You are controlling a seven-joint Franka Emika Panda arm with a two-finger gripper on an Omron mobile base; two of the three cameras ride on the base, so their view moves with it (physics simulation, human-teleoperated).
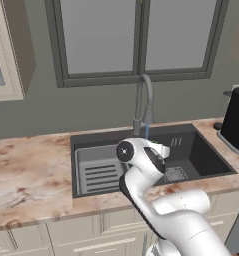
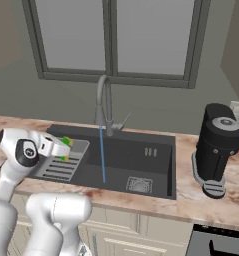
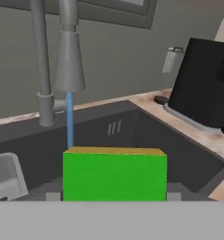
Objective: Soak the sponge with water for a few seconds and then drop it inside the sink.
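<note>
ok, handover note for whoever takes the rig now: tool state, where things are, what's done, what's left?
Tool: shut on the sponge, held above the sink.
Water: running from the faucet into the basin. In the hand view the stream falls behind the sponge's left end, so the sponge does not look to be under it.
Done: sponge picked up, tap on.
Left: bring the sponge under the stream, soak briefly, drop it in the sink.

Grey wall (image 1: pixel 51 107), window (image 1: pixel 136 35) above counter (image 1: pixel 26 170)

The gripper (image 2: pixel 66 149) holds the green sponge (image 2: pixel 66 141) over the sink (image 2: pixel 156 172), left of the water (image 2: pixel 102 155).
</note>
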